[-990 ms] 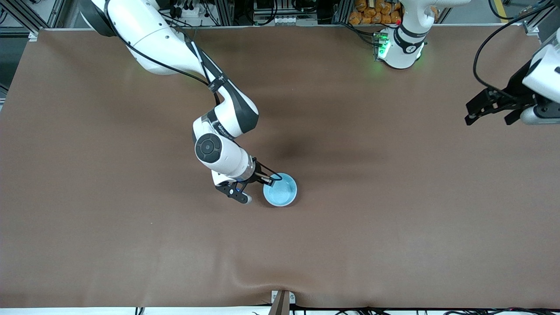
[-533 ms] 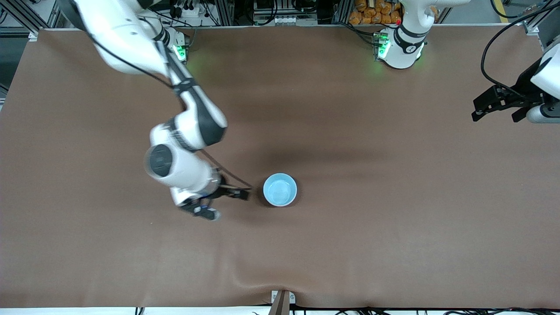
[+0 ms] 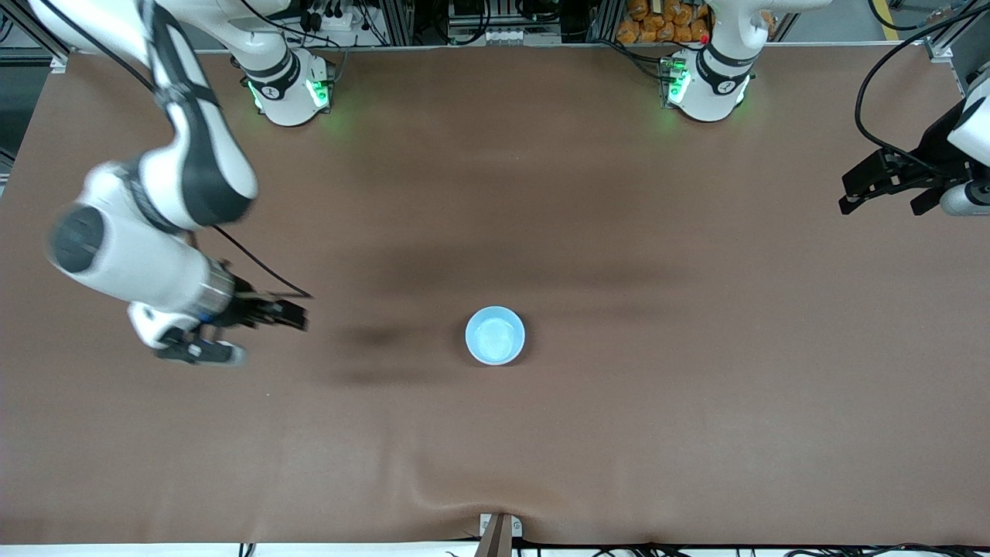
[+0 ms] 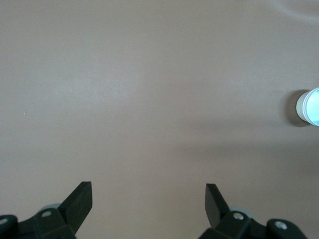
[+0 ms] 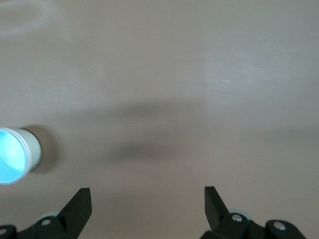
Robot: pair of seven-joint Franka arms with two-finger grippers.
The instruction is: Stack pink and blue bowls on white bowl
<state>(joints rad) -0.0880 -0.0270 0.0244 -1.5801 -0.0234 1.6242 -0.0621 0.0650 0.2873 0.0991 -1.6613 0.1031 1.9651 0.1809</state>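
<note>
The light blue bowl sits at the table's middle, rim up. From above it alone shows. In the left wrist view and the right wrist view a pale whitish wall shows below its blue inside. I cannot tell whether that wall is the white bowl. The pink bowl is hidden. My right gripper is open and empty, up over bare table toward the right arm's end, well apart from the bowl. My left gripper is open and empty, over the left arm's end of the table.
A brown cloth covers the table and has a ripple at its edge nearest the front camera. The two arm bases stand along the table's edge farthest from the front camera.
My right gripper has let go of the blue bowl's rim and swung away toward the right arm's end of the table. The bowl stays put. My left gripper has drifted slightly outward.
</note>
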